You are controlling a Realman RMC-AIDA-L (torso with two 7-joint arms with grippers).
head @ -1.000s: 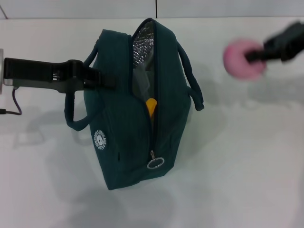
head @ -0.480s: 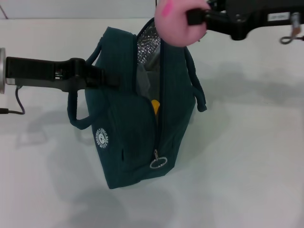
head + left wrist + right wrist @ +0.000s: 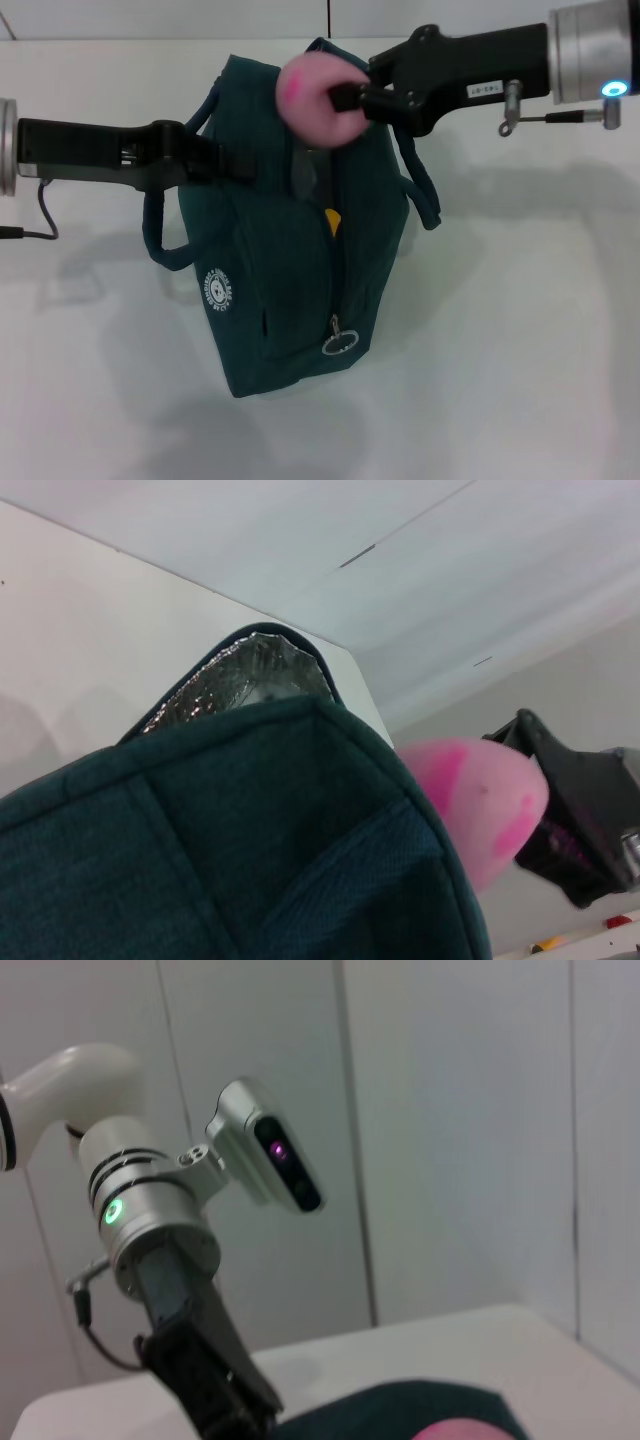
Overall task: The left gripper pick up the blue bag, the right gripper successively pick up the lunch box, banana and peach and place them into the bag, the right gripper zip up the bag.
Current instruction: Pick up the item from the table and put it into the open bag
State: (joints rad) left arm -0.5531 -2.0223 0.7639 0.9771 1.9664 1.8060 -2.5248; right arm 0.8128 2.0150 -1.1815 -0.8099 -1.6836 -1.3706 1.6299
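Note:
The blue bag (image 3: 270,260) stands upright on the table, its top zipper open. My left gripper (image 3: 238,165) is shut on the bag's upper left side, by a handle. The pink peach (image 3: 312,95) is held directly over the bag's opening, with my right gripper (image 3: 347,98) shut on it from the right. Inside the slit shows a bit of the yellow banana (image 3: 330,219) and a grey-clear edge of the lunch box (image 3: 305,172). In the left wrist view the peach (image 3: 482,802) hovers beside the bag's rim (image 3: 300,780) and silver lining (image 3: 240,678).
The zipper's silver ring pull (image 3: 340,346) hangs at the bag's lower front. A white table (image 3: 520,330) lies under the bag, with a wall behind it. The left arm's cable (image 3: 40,215) trails at the far left.
My right gripper has carried the peach leftward from the far right and raised it to just above the bag's opening. The bag and left gripper have shifted slightly.

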